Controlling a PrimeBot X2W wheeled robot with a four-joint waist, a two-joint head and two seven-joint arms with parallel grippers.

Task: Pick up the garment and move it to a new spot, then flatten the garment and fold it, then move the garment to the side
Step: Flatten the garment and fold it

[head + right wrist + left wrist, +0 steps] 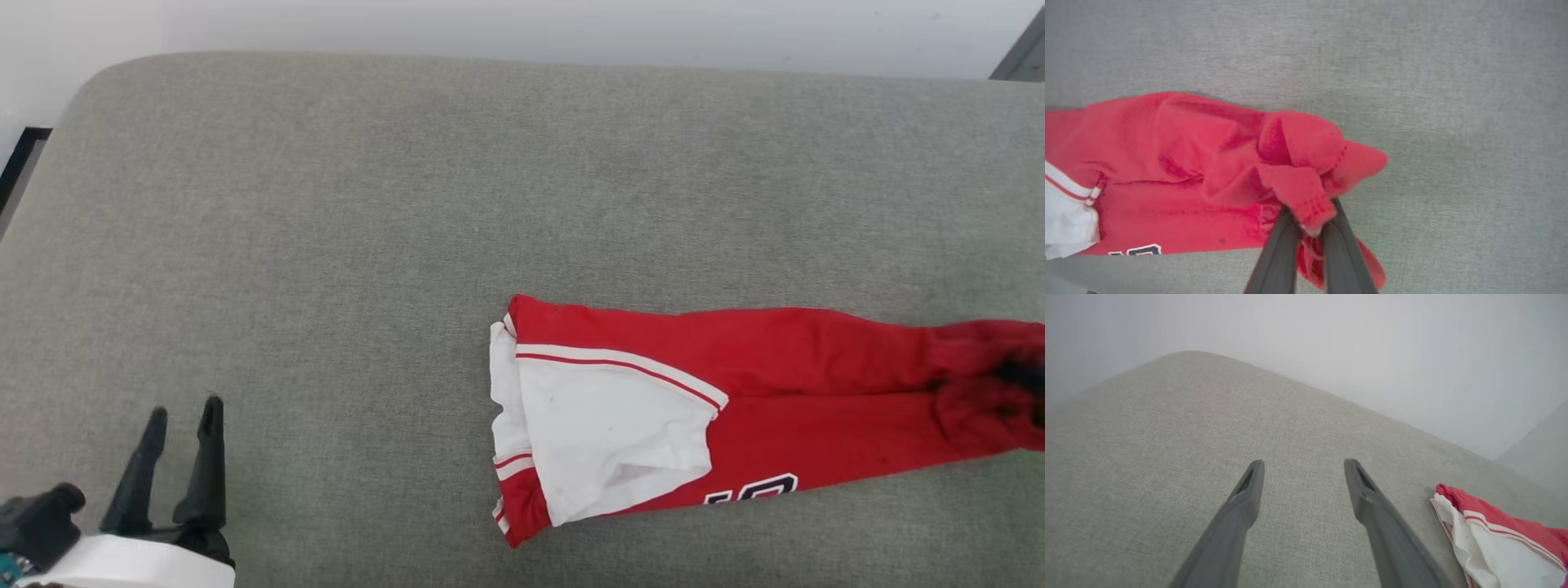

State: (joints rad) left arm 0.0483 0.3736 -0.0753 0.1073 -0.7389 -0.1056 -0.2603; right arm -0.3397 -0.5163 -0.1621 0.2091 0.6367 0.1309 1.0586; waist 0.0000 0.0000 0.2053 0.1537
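Note:
The garment [784, 384], a red jersey shirt with white sleeves and striped trim, lies folded lengthwise on the grey cushion [326, 245], stretching from the middle to the right edge of the head view. Its white sleeve end [1494, 547] shows at the lower right of the left wrist view. My right gripper [1310, 212] is shut on the bunched red hem end [1310, 200] of the garment. That end [996, 384] is bunched at the head view's right edge. My left gripper [184, 416] stands open at the lower left, well apart from the garment, with nothing between its fingers [1249, 490].
The grey fabric cushion fills most of the scene, with wide bare room left of and behind the garment. A pale wall [522, 24] runs along its far edge. A dark strip [20, 159] shows past the cushion's left corner.

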